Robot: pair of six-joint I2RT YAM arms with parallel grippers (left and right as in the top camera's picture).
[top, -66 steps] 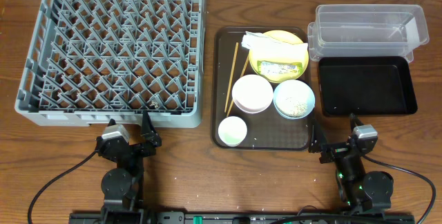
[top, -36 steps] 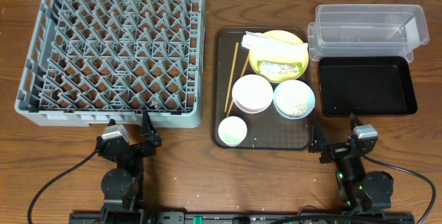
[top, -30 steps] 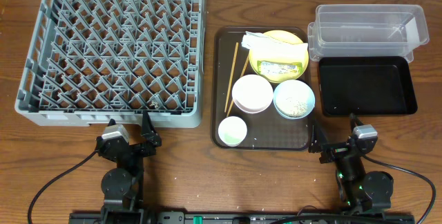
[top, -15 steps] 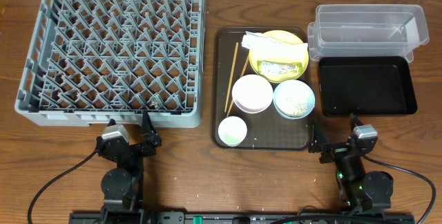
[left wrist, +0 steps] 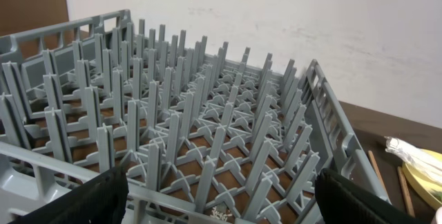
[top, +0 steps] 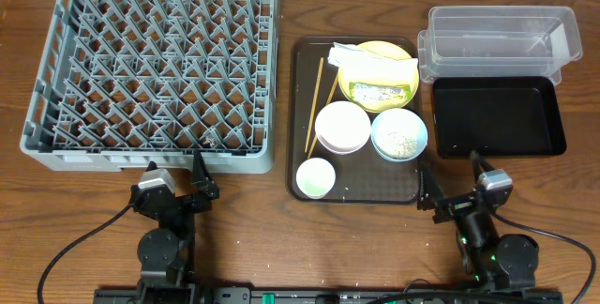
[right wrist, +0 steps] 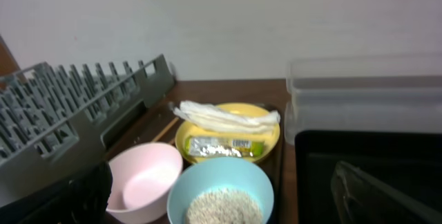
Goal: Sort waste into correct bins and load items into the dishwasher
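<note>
On the plate (top: 386, 49), at the far end of the brown tray (top: 356, 194): wrapper (top: 361, 57) across the far rim, packet (top: 380, 91) just nearer. In the blue bowl (top: 378, 128), on the side nearest the bins: loose rice (top: 401, 140). Beside it the white bowl (top: 342, 127), seemingly empty, then the cup (top: 315, 177) at the near edge and chopsticks (top: 312, 107) along the left side. Nothing sorted or loaded yet, judging from the bare rack (top: 37, 88) to the left and, to the right, the tub (top: 497, 10) and black tray (top: 497, 116), both empty. Likely first step: clear the waste off the dishes. Reach with the right end effector (top: 451, 168), wide open and empty near the bench (top: 281, 229) edge. Come down on the wrapper mid-length, pinch it without nudging the plate, and lift clear before crossing to a bin. Tip rice out slowly and only over a bin, to avoid a scatter. Left end effector (top: 173, 168) likewise spread and holding nothing, just before the rack's near wall; save it for dishes.
</note>
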